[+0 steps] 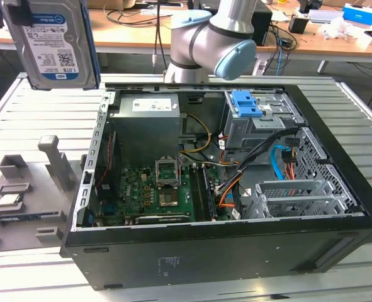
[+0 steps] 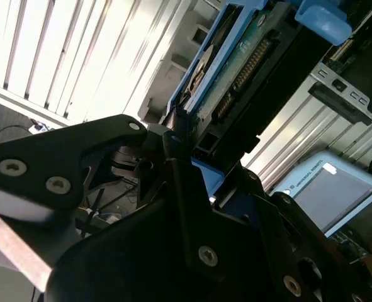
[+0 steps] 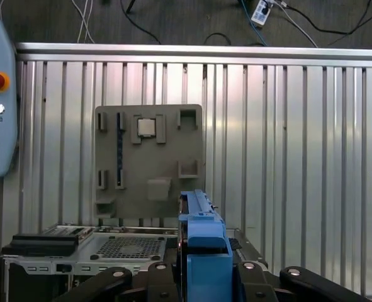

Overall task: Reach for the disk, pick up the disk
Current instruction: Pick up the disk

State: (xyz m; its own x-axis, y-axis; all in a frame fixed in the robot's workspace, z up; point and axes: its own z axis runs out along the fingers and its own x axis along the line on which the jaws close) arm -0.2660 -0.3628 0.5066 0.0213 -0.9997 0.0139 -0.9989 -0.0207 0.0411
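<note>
Disk (image 3: 202, 239) upright within the hand (image 3: 201, 274)

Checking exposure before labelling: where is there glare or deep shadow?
Second wrist view: the slatted table blown out white beside the disk, the gripper near black. Exterior view: the computer case dim inside. First wrist view: even light, no harsh glare.

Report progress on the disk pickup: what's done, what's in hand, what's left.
Done: the reach looks finished, and the disk is up in the air, off the slatted table and outside the open computer case. In hand: the gripper is shut on the disk; its blue rail sits between the black fingers in the first wrist view. Left: nothing of the pickup appears outstanding.
</note>
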